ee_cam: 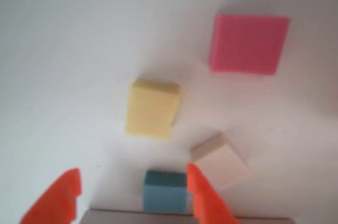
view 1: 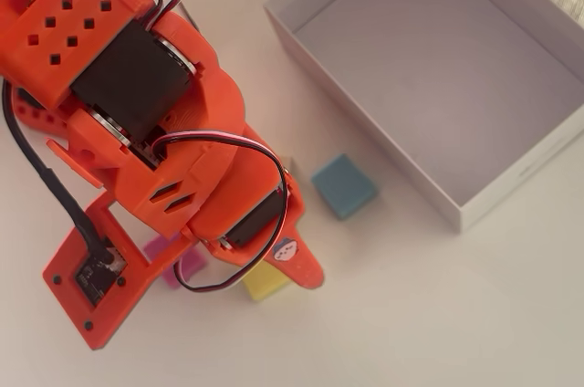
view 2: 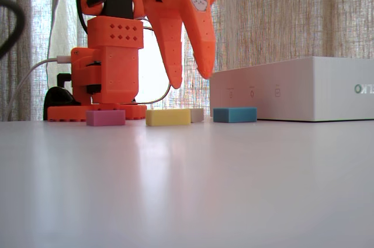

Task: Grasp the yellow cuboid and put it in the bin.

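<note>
The yellow cuboid (view 2: 168, 117) lies flat on the white table between a pink block and a beige one. In the wrist view the yellow cuboid (ee_cam: 152, 108) sits ahead of the fingers, near the middle. In the overhead view the arm covers most of the yellow cuboid (view 1: 265, 285), and one orange finger (view 1: 306, 266) reaches beside it. My gripper (view 2: 190, 77) hangs open above the cuboid, well clear of the table, with nothing between its fingers. In the wrist view the gripper (ee_cam: 132, 171) is part open. The bin (view 1: 365, 122), a large white box, stands empty at the upper right of the overhead view.
A pink block (ee_cam: 248, 43), a beige block (ee_cam: 221, 163) and a blue block (view 1: 343, 185) lie close around the yellow one. The blue block sits between the yellow one and the bin's near wall (view 2: 292, 90). The arm's orange base (view 2: 105, 78) stands behind the blocks.
</note>
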Controlling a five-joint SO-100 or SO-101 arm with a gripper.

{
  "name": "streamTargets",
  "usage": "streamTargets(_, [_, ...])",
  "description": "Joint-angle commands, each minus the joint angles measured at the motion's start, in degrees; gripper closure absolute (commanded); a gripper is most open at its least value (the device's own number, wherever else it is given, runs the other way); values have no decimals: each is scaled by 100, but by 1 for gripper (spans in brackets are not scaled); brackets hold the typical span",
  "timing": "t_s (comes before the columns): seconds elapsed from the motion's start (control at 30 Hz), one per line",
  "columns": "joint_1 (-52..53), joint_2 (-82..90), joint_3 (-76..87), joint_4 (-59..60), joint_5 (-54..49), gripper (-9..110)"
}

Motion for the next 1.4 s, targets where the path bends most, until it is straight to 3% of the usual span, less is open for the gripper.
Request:
streamTargets(0.0, [70, -44, 26, -26, -35, 76])
streamTargets(1.37, [448, -993, 167, -949, -88, 79])
